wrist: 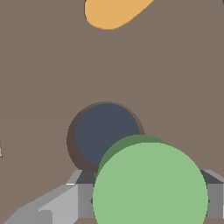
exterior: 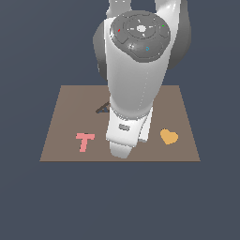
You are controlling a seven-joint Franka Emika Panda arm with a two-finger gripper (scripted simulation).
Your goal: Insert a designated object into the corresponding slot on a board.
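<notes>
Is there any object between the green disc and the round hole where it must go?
No, nothing visible does. In the wrist view the green disc, held between the jaws, overlaps the edge of the open round hole; the orange heart lies apart on the board.

**Flat, even light across both feeds**

From my remote station, both feeds look evenly and softly lit, with no visible lamp or clear light direction. In the exterior view the arm [exterior: 133,79] carries a gentle sheen on its white shell and a brighter spot on the grey cap, but no harsh glare. The board [exterior: 61,136] shows no cast shadows beneath the arm. Edges are slightly jagged and low-resolution. In the wrist view, the green disc [wrist: 151,183] has a darker rim, the round hole [wrist: 105,133] a shaded inner wall. Nothing is blurred or warped at the edges.
</notes>
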